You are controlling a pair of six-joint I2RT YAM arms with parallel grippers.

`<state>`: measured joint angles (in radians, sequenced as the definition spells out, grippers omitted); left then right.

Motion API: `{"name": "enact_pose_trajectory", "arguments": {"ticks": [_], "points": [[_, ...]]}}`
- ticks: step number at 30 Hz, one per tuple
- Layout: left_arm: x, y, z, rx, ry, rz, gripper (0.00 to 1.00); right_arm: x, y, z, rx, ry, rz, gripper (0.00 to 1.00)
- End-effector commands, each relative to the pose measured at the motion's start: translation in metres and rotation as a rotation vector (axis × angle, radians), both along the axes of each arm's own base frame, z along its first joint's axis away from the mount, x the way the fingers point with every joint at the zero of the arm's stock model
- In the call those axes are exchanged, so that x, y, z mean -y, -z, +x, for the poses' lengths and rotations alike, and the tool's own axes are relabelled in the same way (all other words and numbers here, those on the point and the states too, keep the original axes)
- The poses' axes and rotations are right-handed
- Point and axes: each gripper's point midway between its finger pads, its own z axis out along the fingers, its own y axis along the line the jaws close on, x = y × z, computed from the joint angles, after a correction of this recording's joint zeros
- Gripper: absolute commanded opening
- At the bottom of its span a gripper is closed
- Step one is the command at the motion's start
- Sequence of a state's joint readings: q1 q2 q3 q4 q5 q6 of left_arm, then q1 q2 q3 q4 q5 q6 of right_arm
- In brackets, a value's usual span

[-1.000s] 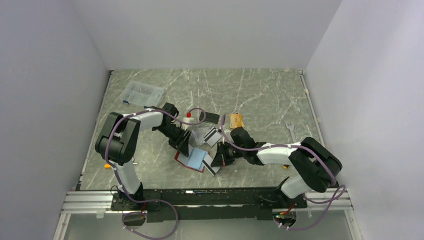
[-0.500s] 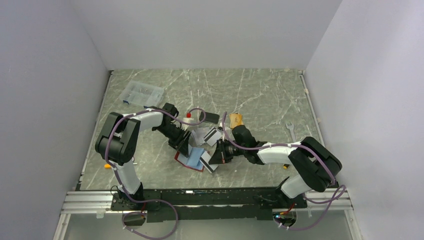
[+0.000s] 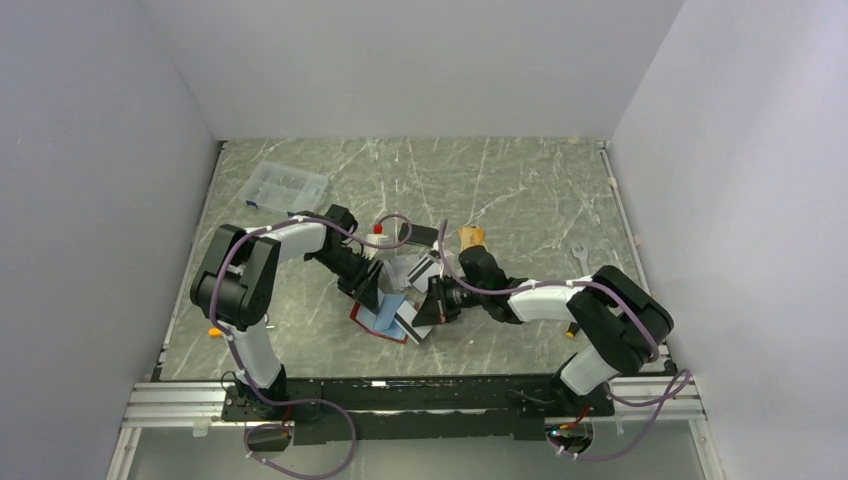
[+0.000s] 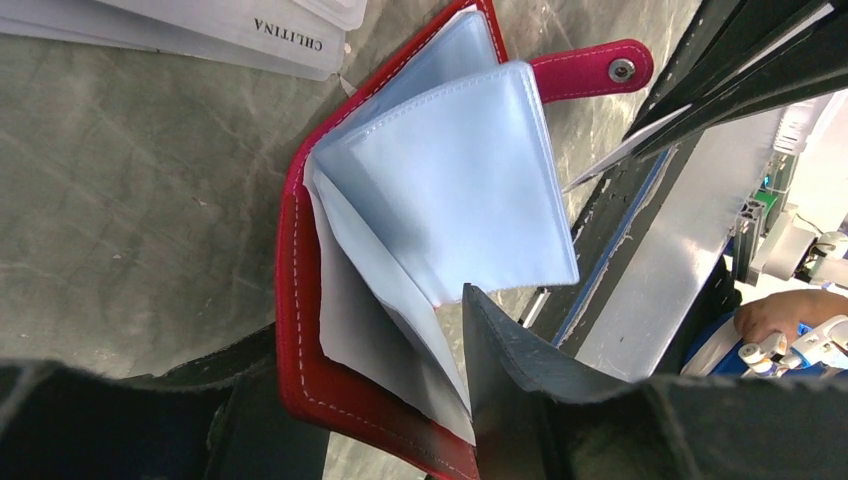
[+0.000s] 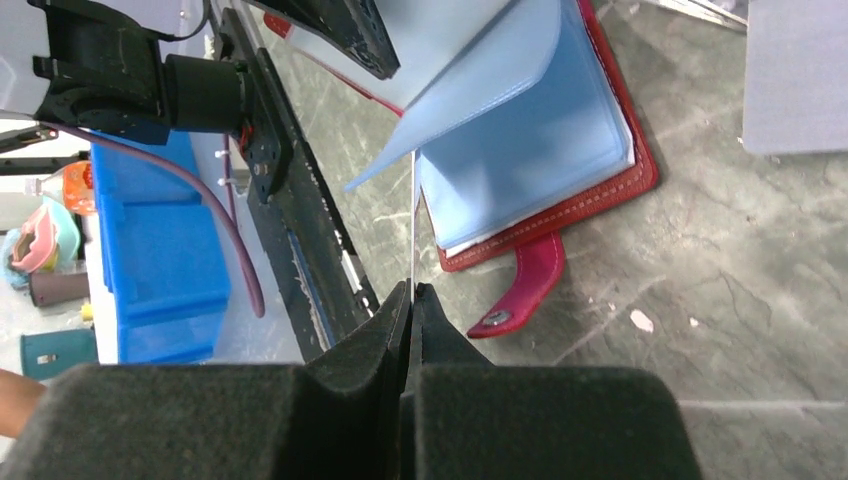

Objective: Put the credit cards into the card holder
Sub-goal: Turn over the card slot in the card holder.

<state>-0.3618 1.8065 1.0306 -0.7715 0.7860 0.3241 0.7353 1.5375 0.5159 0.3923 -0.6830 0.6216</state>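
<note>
Card holder (image 3: 385,318): stitched red leather, pale-blue sleeves fanned, open on marbled worktop (image 3: 520,190). Left claw (image 4: 365,335), half-spread, straddles its cover edge. Right claw (image 5: 411,300), pinched tight, holds credit card (image 5: 413,230) edge-on, long edge facing the holder's sleeves.

- Left wrist view: the lower end of the card holder (image 4: 297,300) runs behind the blurred dark fingers (image 4: 530,390) of the left gripper (image 4: 370,400) and off the bottom edge.
- Upper left in that view, the top edge cuts the white cards (image 4: 200,25).
- Right wrist view: the card (image 5: 413,220) in the right gripper (image 5: 411,300) shows only edge-on, so its face cannot be told.
- Upper right in that view, the frame cuts off a grey card (image 5: 795,75).
- Top view: the arms cover part of the card holder, and the contents of the clear box (image 3: 285,186) are too small to tell.
</note>
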Motion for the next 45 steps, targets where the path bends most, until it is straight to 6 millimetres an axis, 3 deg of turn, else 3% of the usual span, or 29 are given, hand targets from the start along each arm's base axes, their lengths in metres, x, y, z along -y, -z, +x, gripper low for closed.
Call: {"name": "enact_pose_trajectory", "arguments": {"ticks": [1, 15, 20, 29, 34, 39, 45], "points": [[0.01, -0.018, 0.008, 0.046, 0.018, -0.063, 0.51, -0.015, -0.019, 0.013, 0.057, -0.032, 0.065, 0.0], [0.017, -0.037, 0.006, 0.019, 0.018, -0.157, 0.71, -0.031, -0.018, 0.02, 0.051, -0.066, 0.062, 0.0], [0.013, -0.051, 0.002, -0.058, 0.015, -0.274, 0.73, -0.039, -0.021, 0.023, 0.056, -0.079, 0.068, 0.0], [0.004, -0.043, 0.003, -0.031, 0.036, -0.236, 0.72, -0.048, -0.014, 0.026, 0.04, -0.093, 0.062, 0.0], [-0.008, -0.025, 0.013, 0.037, 0.027, -0.113, 0.66, -0.049, -0.008, 0.029, 0.029, -0.086, 0.045, 0.0], [-0.021, -0.012, 0.025, 0.085, 0.0, 0.006, 0.54, -0.049, -0.004, 0.03, 0.018, -0.074, 0.032, 0.0], [-0.021, -0.007, 0.029, 0.081, -0.031, 0.035, 0.4, -0.043, 0.001, 0.03, 0.017, -0.05, 0.005, 0.0]]}}
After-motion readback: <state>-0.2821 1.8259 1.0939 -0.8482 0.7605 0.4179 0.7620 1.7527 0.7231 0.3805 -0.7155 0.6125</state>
